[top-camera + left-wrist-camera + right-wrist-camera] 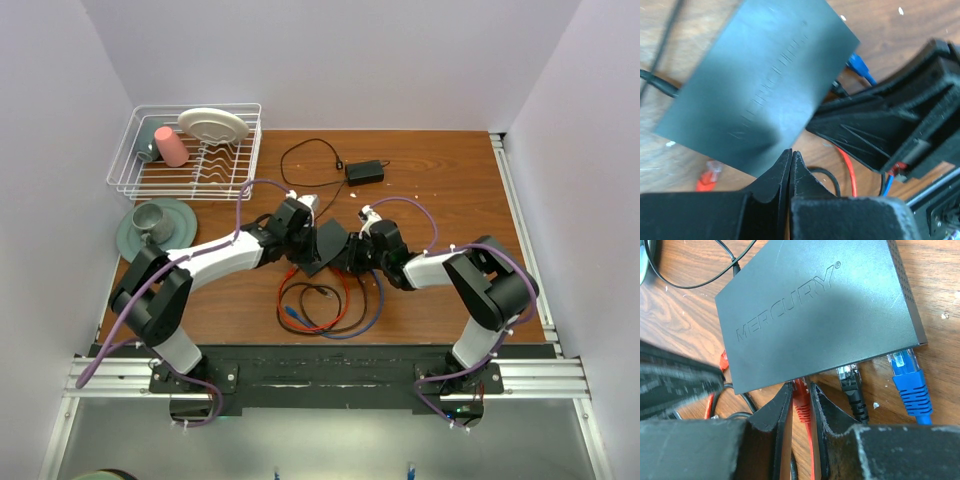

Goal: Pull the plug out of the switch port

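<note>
The switch (815, 305) is a flat black box marked MERCURY; it also shows in the top view (326, 243) and the left wrist view (765, 85). A red plug (802, 407) sits at its socket edge. My right gripper (801, 386) is shut on that red plug, one finger on each side. A black plug (852, 385) and a blue plug (907, 382) lie to its right, their clear heads showing at the same edge. My left gripper (791, 154) is shut and empty, its tips at the switch's near edge.
Red, black and blue cables coil on the table (320, 300) in front of the switch. A loose red plug (707, 177) lies by the switch. A power brick (365, 172) with a thin cord lies behind. A dish rack (185, 150) and a plate with a cup (155, 225) stand at the left.
</note>
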`<control>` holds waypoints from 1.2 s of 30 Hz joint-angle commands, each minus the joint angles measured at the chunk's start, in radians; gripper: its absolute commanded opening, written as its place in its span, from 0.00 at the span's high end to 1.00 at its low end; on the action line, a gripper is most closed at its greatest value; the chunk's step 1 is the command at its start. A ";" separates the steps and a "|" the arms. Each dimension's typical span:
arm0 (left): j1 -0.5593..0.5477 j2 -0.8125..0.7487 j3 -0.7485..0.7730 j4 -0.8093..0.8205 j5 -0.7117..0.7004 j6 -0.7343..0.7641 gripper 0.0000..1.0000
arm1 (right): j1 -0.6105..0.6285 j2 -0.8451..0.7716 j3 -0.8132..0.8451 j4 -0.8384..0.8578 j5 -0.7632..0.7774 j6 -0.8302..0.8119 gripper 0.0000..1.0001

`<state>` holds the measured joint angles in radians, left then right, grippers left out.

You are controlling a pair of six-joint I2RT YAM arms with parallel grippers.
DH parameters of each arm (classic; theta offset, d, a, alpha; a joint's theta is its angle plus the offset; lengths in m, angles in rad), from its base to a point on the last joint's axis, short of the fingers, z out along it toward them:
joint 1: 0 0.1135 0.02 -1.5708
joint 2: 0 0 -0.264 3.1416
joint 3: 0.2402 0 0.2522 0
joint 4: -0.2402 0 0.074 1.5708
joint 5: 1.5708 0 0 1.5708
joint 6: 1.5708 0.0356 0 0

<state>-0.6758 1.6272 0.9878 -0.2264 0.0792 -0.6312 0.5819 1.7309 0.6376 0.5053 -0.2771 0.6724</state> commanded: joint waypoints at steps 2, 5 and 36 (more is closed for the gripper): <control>-0.027 0.008 0.000 0.018 0.039 0.030 1.00 | 0.004 0.056 -0.015 -0.180 0.039 -0.040 1.00; -0.038 0.026 0.000 0.022 0.045 0.034 1.00 | 0.006 0.055 -0.015 -0.182 0.039 -0.040 1.00; -0.034 0.066 0.242 -0.194 -0.305 0.149 0.00 | 0.006 0.075 -0.033 -0.148 0.027 -0.039 1.00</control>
<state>-0.7139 1.7027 1.1656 -0.3294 -0.1547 -0.5579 0.5812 1.7416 0.6395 0.5198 -0.2840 0.6731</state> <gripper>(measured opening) 0.997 0.191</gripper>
